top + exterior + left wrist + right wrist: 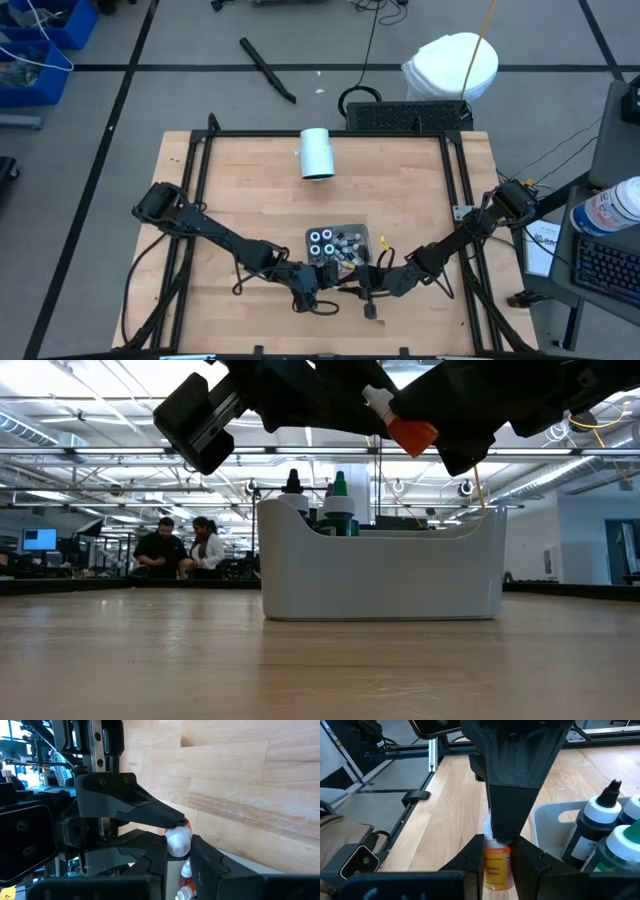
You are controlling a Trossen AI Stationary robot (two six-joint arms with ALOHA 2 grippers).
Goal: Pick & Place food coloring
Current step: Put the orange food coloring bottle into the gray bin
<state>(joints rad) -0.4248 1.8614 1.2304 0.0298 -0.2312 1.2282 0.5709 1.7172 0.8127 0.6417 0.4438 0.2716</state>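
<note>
Right wrist view: yellow bottle [498,865] btwn right gripper [499,862] fingers.

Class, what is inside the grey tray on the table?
Small food coloring bottles stand inside the tray: black and green tops show above its rim. Its wall hides their lower parts and any shorter bottles.

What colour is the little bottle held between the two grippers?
Orange, with a white cap: the bottle shows best in the right wrist view.
</note>
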